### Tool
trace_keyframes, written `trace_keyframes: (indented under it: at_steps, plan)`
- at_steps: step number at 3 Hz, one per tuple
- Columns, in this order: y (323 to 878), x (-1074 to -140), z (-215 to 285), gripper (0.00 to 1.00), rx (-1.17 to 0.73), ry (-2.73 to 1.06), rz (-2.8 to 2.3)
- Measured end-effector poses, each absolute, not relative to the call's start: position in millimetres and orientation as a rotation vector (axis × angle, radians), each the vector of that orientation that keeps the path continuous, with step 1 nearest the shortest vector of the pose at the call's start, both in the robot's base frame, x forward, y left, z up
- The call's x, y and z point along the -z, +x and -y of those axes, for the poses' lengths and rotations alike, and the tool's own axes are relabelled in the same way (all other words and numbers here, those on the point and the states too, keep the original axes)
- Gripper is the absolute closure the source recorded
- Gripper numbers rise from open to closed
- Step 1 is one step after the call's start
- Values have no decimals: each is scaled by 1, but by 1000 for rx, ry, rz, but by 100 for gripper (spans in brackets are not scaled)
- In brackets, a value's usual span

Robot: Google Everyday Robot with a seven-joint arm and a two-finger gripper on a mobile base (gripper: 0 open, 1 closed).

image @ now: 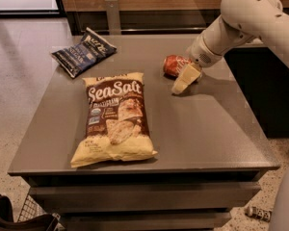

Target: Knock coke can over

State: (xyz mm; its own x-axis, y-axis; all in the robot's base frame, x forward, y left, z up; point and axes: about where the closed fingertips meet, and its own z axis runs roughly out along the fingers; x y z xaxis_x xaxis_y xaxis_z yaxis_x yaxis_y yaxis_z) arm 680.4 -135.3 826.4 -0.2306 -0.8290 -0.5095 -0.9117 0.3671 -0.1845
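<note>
Counter (207,129): a grey slab holding two snack bags, one drink can and the robot's working end.
Blue bag (84,52): lies flat near the 10 o'clock corner, well apart from the can.
Sea-salt chip bag (114,117): flat and face up, toward 8 o'clock from the counter's middle, with its top end pointing to 12 o'clock.
Coke can (175,65): sits at about 1 o'clock from the counter's middle. It looks to be on its side, red body across, so the knock appears to be done.
Claw (185,79): pale, at the can's 5 o'clock, touching it or just beside it, with the tip slanting down toward 7 o'clock at the counter. I cannot tell whether it is spread or pressed together.
Step in hand: judged to be finishing and clearing off. A clean finish would lift the claw up and back toward 2 o'clock. Dragging it sideways could roll the can toward the 12 o'clock edge.
Arm (241,18): white, reaching in from 2 o'clock. The bulky elbow is high at the right, the forearm slopes down to the left, and the wrist is bent low over the can.
</note>
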Motion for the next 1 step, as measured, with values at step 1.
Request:
trace_keyframes:
  at_steps: [1]
  plan:
    - [680, -826, 135, 0, -205, -1501, -2102]
